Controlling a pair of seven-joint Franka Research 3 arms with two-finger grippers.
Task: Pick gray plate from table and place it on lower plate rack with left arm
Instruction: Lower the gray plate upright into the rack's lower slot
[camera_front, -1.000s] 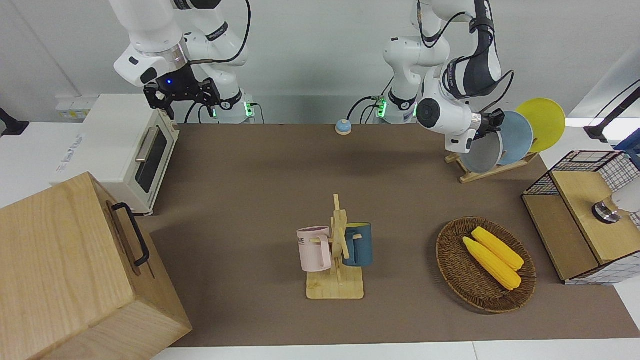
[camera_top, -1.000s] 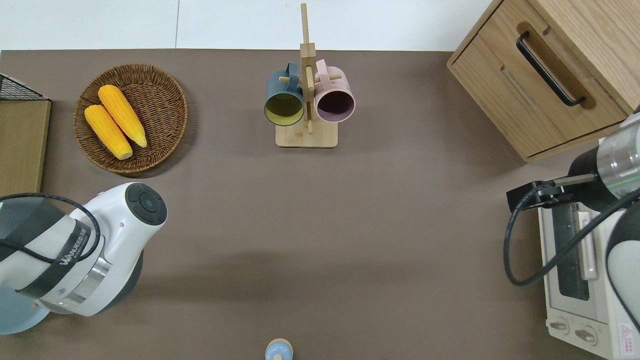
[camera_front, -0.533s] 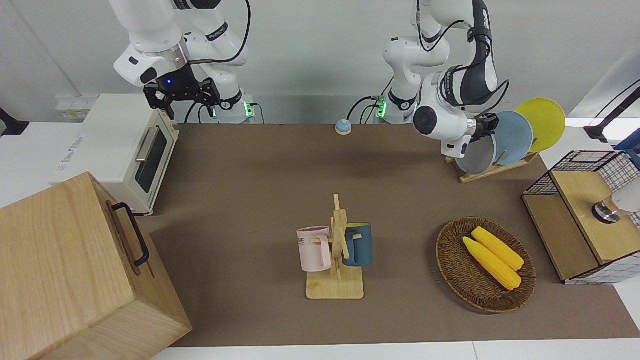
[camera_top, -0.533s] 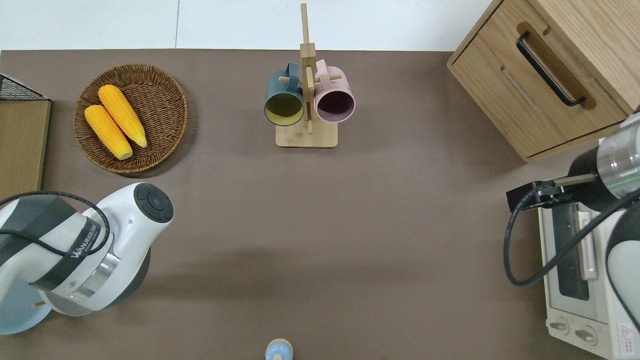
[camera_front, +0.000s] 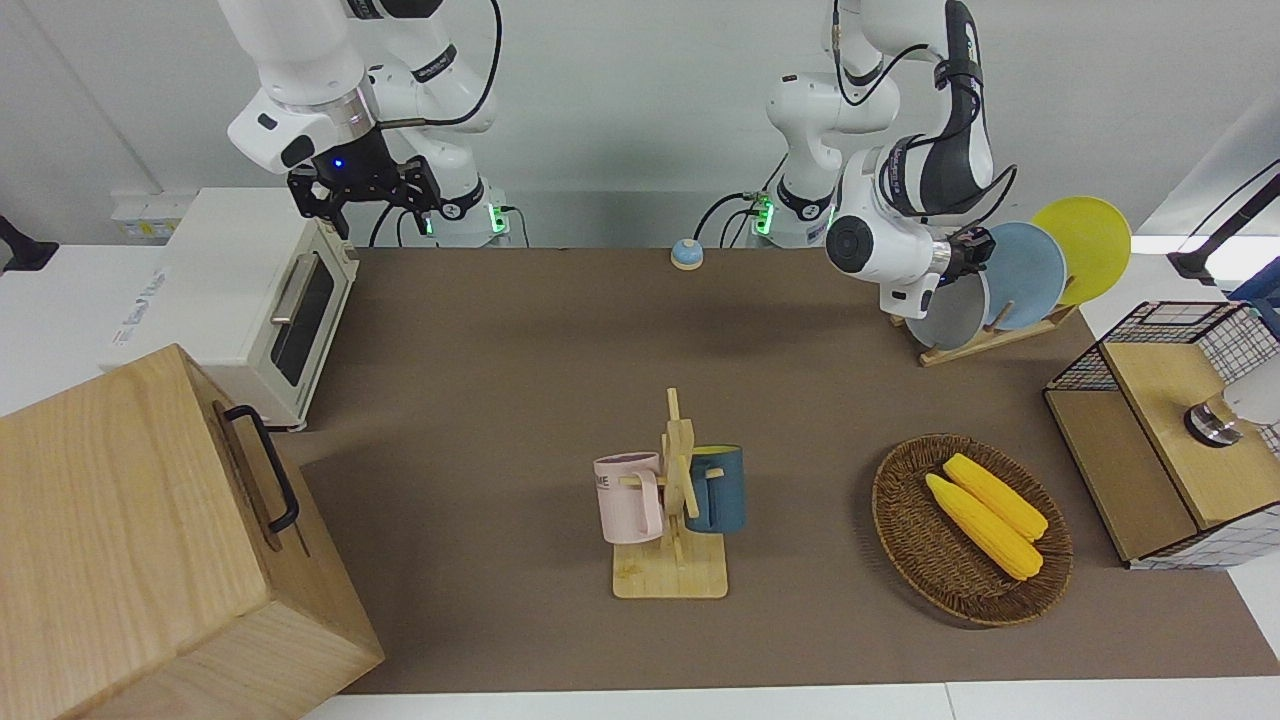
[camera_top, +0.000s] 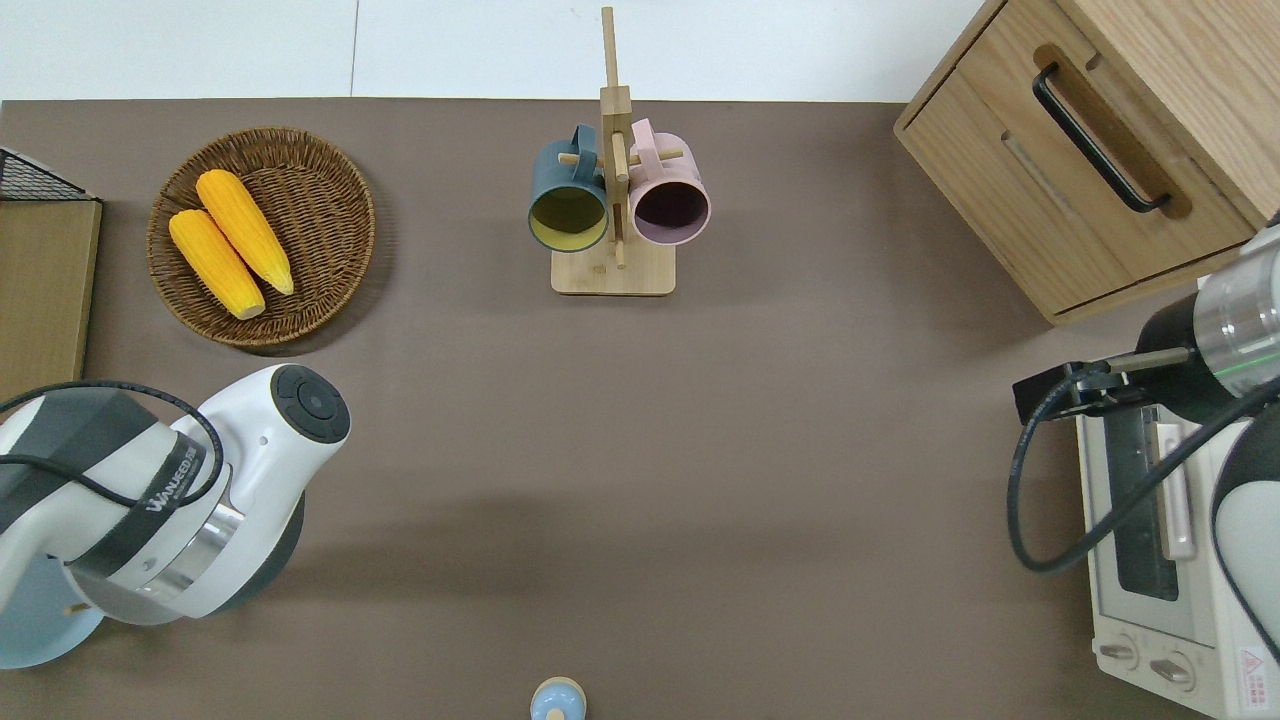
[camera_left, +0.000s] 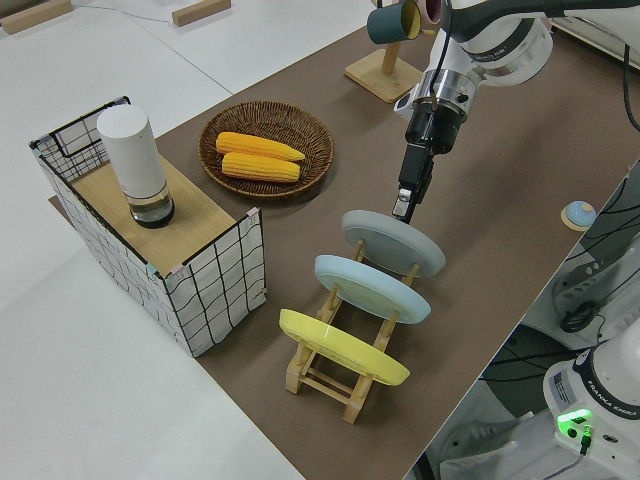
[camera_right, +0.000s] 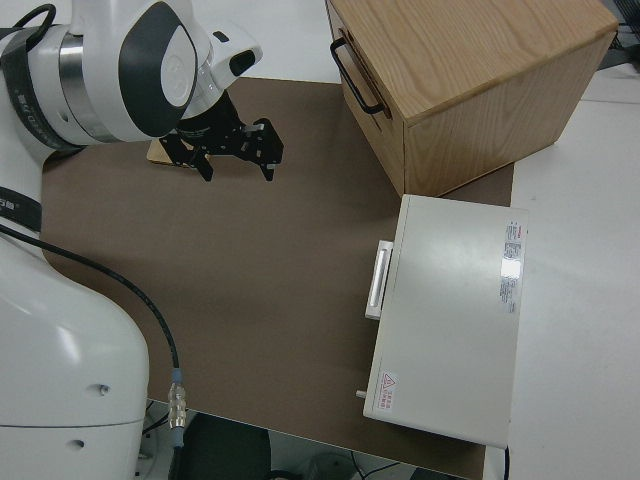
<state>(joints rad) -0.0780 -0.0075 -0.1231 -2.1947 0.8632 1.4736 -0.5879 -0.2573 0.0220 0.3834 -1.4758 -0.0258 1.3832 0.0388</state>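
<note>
Gray plate racked; my left gripper (camera_left: 404, 207) is at its rim

The gray plate (camera_left: 393, 241) now leans in the rack (camera_left: 340, 372) slot beside the blue plate (camera_left: 372, 288); a second ago my wrist was higher over it, since lowered; I judge placement nearly done; whether my fingers have let go, I cannot tell; my right arm is parked.

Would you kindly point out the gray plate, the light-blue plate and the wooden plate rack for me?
gray plate (camera_left: 395, 240): left side view, middle of its upper face.
light-blue plate (camera_left: 370, 286): left side view, middle of its upper face.
plate rack (camera_left: 322, 377): left side view, a wooden rail near the base.
</note>
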